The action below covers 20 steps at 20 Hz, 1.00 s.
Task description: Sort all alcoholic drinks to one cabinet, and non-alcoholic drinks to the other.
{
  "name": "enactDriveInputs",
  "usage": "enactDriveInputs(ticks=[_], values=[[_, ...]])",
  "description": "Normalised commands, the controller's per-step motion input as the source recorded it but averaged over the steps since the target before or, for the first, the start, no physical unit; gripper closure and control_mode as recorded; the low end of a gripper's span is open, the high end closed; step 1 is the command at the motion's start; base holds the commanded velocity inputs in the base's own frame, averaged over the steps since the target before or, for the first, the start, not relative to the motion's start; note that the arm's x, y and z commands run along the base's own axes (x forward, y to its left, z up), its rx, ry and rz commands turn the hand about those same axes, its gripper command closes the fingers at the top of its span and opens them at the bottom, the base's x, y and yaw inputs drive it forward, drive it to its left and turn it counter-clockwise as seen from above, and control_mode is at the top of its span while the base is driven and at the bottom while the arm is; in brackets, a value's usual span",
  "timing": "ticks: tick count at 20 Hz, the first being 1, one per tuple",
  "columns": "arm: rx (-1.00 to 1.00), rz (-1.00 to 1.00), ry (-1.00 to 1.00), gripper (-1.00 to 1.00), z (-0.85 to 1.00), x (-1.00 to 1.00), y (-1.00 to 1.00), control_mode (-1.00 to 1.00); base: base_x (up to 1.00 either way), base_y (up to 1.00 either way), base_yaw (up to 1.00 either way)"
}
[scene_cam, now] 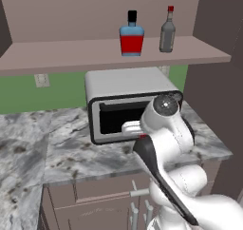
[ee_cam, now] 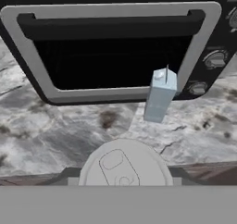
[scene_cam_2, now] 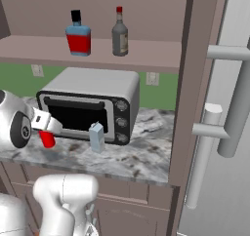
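Gripping the red can (scene_cam_2: 47, 139), the tool (scene_cam_2: 45, 125) faces the toaster oven (scene_cam_2: 93, 101).

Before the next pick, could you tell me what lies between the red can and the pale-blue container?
In the hand view, only bare marble counter lies between the red can and the pale-blue container.

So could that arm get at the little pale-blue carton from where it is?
Probably not yet: its jaws look closed around the red can. Otherwise the pale-blue carton stands free on the counter before the toaster oven.
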Motion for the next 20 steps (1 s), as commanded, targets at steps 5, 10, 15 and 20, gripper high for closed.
enactDriveInputs(ticks=[5, 10, 15, 20], values=[[0.03, 0.15, -0.07, 1.00, 0.90, -0.64, -0.36, -1.00, 0.00, 0.00, 0.00], [0.00, 0.11, -0.05, 1.00, 0.90, -0.53, -0.11, -1.00, 0.00, 0.00, 0.00], [-0.02, 0.02, -0.01, 1.00, 0.70, -0.33, 0.00, -1.00, 0.00, 0.00, 0.00], [0.00, 0.00, -0.08, 1.00, 0.47, -0.37, -0.04, -1.00, 0.00, 0.00, 0.00]])
